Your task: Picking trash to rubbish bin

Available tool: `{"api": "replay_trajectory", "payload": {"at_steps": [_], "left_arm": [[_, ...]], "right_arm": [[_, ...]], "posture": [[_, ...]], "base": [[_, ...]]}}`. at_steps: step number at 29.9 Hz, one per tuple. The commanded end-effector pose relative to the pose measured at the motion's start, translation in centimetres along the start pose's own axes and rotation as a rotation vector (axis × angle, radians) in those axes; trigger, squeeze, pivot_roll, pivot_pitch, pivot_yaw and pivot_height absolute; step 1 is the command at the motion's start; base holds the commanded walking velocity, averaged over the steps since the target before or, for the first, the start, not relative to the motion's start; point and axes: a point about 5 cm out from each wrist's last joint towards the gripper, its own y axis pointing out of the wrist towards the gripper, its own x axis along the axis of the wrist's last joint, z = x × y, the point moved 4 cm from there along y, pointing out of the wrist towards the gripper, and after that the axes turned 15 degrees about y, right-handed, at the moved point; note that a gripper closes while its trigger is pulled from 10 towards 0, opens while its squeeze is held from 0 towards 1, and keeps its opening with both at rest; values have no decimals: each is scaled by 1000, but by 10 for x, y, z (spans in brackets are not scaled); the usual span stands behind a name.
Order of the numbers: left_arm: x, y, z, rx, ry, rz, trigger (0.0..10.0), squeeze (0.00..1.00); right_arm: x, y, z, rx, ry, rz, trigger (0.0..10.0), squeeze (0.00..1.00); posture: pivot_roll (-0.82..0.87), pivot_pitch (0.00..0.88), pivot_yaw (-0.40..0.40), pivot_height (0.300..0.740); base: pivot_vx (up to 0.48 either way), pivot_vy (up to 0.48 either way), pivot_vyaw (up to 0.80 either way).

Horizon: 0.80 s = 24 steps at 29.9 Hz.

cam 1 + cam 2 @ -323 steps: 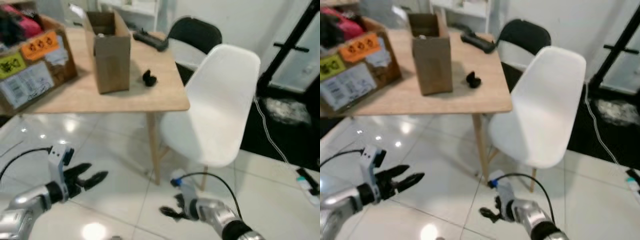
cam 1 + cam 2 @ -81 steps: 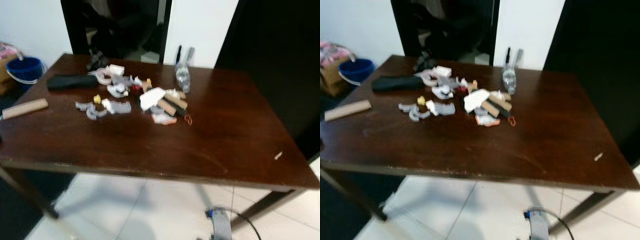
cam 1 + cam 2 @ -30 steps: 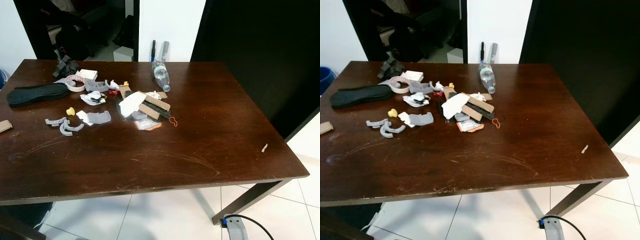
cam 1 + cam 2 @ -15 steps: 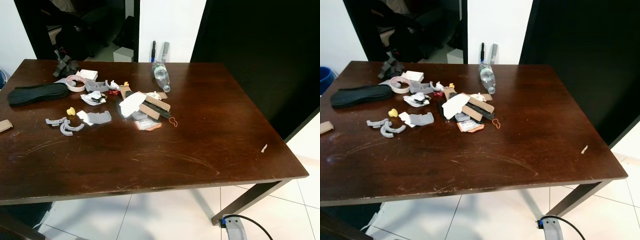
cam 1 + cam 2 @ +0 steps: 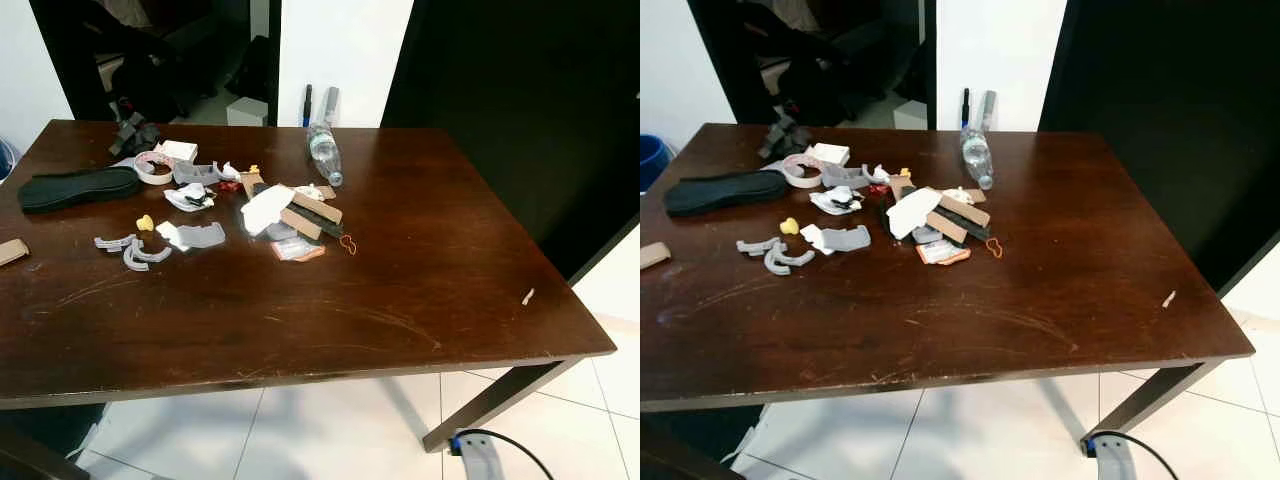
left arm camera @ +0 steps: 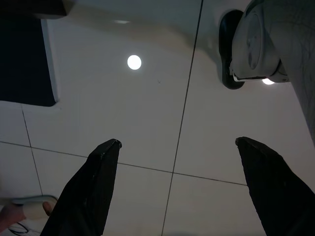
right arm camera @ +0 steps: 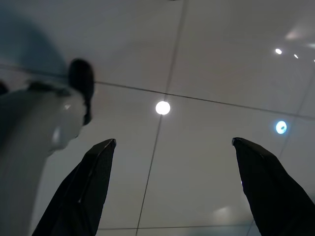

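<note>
A clear bottle (image 5: pixel 322 152) lay at the far edge of the table (image 5: pixel 430 280), its label unreadable. Both grippers (image 6: pixel 174 147) (image 7: pixel 172 142) hung spread wide, empty, above floor tiles.

A heap of trash (image 5: pixel 285 212) is spread over the far left part of a dark wooden table (image 5: pixel 420 290): white crumpled paper, brown cardboard strips, grey curved plastic pieces (image 5: pixel 132 250), a small yellow bit, a roll of tape (image 5: pixel 153 165). A clear plastic bottle (image 5: pixel 321 153) is laid on its side at the far edge. None of it is found between or near either pair of jaws.
</note>
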Motion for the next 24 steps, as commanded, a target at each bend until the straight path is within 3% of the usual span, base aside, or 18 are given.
{"api": "replay_trajectory", "payload": {"at_steps": [1, 2, 3, 4, 8, 10, 11, 13, 14, 15, 17, 18, 19, 20, 21, 22, 23, 24], "left_arm": [[-6, 0, -9, -21, 10, 20, 10000, 0], [-7, 0, -9, -21, 9, 23, 10000, 0], [-9, 0, -9, -17, 6, 29, 10000, 0], [-10, -1, -8, -15, 4, 31, 10000, 0], [-11, -1, -8, -14, 4, 34, 10000, 0], [-12, -1, -7, -14, 5, 36, 10000, 0], [-12, -1, -7, -14, 5, 36, 10000, 0], [-12, -1, -7, -14, 8, 37, 10000, 0], [-12, -1, -7, -14, 8, 37, 10000, 0], [-12, -1, -7, -14, 8, 37, 10000, 0], [-12, -1, -6, -12, 7, 36, 10000, 0], [-12, -1, -6, -12, 7, 37, 10000, 0], [-12, -1, -6, -12, 7, 37, 10000, 0], [-12, -1, -6, -12, 7, 37, 10000, 0], [-13, -1, -6, -12, 6, 39, 10000, 0], [-13, -1, -6, -12, 6, 39, 10000, 0], [-14, -1, -7, -13, 5, 41, 10000, 0], [-16, -1, -9, -17, 4, 44, 10000, 0]], "right_arm": [[-1, -1, -21, -89, 43, 2, 10000, 0], [4, -3, -38, -164, 84, -17, 10000, 0], [19, -8, -69, -291, 197, -77, 10000, 0], [26, -10, -79, -325, 237, -102, 10000, 0], [37, -14, -92, -372, 293, -144, 10000, 0], [69, -26, -119, -476, 372, -254, 10000, 0], [69, -26, -119, -476, 372, -254, 10000, 0], [114, -47, -146, -572, 476, -413, 10000, 0], [129, -55, -153, -587, 513, -469, 10000, 0], [129, -55, -153, -587, 513, -469, 10000, 0], [177, -70, -148, -482, 618, -639, 10000, 0], [216, -82, -130, -338, 634, -761, 10000, 0], [241, -93, -117, -238, 634, -843, 10000, 0], [241, -93, -117, -238, 634, -843, 10000, 0], [262, -102, -101, -125, 620, -903, 10000, 0], [262, -102, -101, -125, 620, -903, 10000, 0], [281, -111, -84, -17, 604, -954, 10000, 0], [315, -133, -42, 218, 549, -1035, 10000, 0]], "posture": [[114, 85, -65, 740], [114, 85, -64, 740], [114, 87, -64, 740], [114, 87, -64, 740], [114, 87, -64, 740], [102, 90, -57, 740], [102, 90, -57, 740], [103, 93, -55, 740], [103, 93, -55, 740], [103, 93, -55, 740], [104, 96, -57, 740], [102, 97, -58, 740], [102, 97, -58, 740], [102, 97, -58, 740], [102, 97, -58, 740], [102, 97, -58, 740], [103, 99, -61, 740], [108, 101, -65, 740]], "base": [[0, 0, 0], [0, 0, 0], [0, 0, 0], [0, 0, 0], [0, 0, 0], [0, 0, 0], [0, 0, 0], [0, 0, 0], [0, 0, 0], [0, 0, 0], [0, 0, 0], [0, 0, 0], [0, 0, 0], [0, 0, 0], [0, 0, 0], [0, 0, 0], [0, 0, 0], [0, 0, 0]]}}
